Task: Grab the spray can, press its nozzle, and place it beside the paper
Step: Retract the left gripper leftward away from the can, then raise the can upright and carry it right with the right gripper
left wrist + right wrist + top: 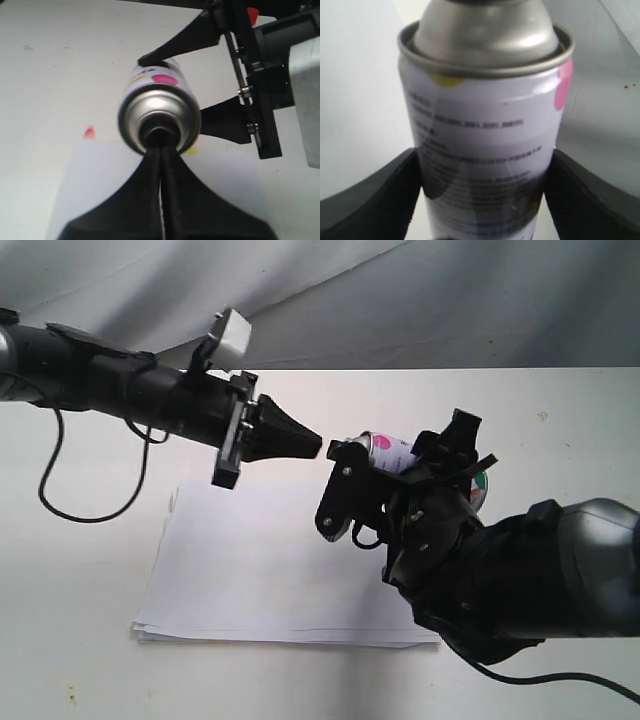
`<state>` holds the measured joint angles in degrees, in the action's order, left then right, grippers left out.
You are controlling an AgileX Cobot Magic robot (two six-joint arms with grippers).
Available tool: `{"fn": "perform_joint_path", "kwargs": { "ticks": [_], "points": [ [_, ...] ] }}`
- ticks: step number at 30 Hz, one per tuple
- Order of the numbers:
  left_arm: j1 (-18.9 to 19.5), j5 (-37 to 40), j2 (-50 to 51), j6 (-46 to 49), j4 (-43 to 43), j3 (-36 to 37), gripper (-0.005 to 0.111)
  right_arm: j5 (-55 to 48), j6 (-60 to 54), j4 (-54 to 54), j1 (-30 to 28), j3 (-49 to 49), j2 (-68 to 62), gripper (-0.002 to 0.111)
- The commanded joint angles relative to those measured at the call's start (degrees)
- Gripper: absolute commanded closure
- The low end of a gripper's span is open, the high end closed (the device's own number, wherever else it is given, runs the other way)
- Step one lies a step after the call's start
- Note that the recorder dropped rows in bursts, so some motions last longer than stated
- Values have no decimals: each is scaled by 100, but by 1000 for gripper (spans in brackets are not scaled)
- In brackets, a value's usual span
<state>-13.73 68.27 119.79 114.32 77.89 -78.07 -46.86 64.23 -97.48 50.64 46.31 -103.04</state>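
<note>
The spray can (pixel 385 448) hangs tilted above the table, its silver dome pointing left, with my right gripper (pixel 395 458) shut on its white text label (pixel 485 145). Black fingers (pixel 370 200) press both sides of the can (pixel 485 90). My left gripper (pixel 313 445) is shut, and its joined tips (pixel 160 146) are just short of the black nozzle (pixel 160 134) at the centre of the dome (pixel 160 117). The paper (pixel 270 570) lies flat on the table below both grippers, with its yellow tab (pixel 192 150) peeking out under the can.
The white table (pixel 560 410) runs back to a grey cloth backdrop (pixel 400 300). A black cable (pixel 70 505) loops down from the left arm over the table's left side. A small red mark (pixel 89 132) sits on the table near the paper's edge.
</note>
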Motion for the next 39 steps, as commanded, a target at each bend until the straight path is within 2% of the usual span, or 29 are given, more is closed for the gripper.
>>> {"fn": "perform_joint_path", "kwargs": {
  "ticks": [1,6,14,21,28,34,39],
  "points": [
    [689,169,-550,-46,5,358,107,-125,1,-247,14,51,78,108],
    [1033,169,-1122,566,644,1218,107,-125,1,-247,14,51,78,108],
    [1033,169,-1524,566,1069,1498,107,-712,54,-203,150,51,319,108],
    [1033,169,-2083,555,1849,2071,107,-497,545,419,205,41,1582,108],
    [1033,30,-2680,555,1947,2500,107,316,720,1200,205,-12,3200,108],
    [1033,57,-2896,555,2042,2726,107,691,1356,1080,191,-446,4208,108],
    [1033,66,-2896,379,2037,2737,107,611,2523,141,191,-890,4493,108]
  ]
}}
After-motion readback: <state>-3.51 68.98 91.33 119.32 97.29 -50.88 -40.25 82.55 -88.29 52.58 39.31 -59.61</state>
